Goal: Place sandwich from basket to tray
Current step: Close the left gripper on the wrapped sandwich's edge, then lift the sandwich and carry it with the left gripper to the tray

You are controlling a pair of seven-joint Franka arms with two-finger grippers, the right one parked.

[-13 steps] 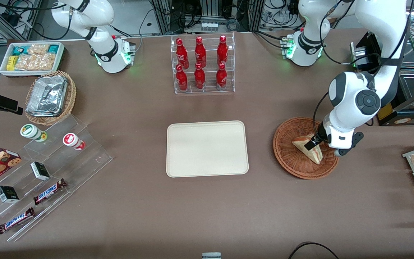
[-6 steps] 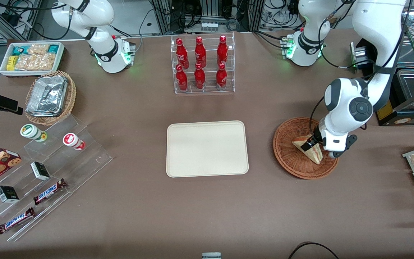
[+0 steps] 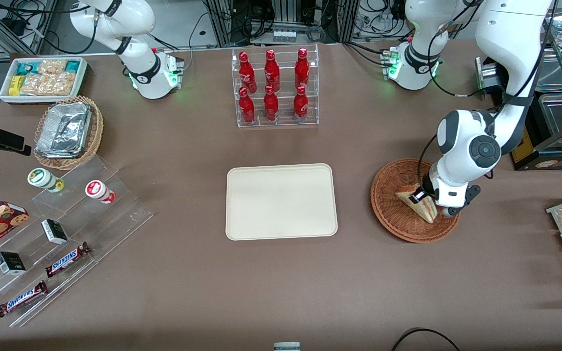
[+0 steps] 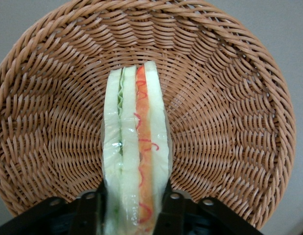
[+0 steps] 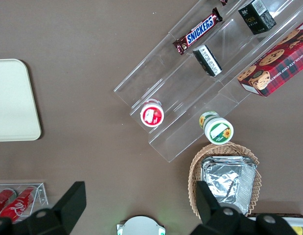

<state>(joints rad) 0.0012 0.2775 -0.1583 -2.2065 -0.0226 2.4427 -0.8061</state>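
Sandwich [image 4: 136, 156] retrieval is at the grasp stage: the left gripper [image 3: 420, 196] is down inside the reddish-brown wicker basket [image 3: 391, 214], its two fingers [image 4: 90, 210] pressed against the bread faces of the wedge. Nothing has been lifted or carried, and the cream tray [image 3: 281, 202], well apart toward the table's middle, holds nothing. Standing on edge, the wedge's long axis runs from the gripper out toward the basket rim, striped filling edge up, its pointed tip nearer the front camera.
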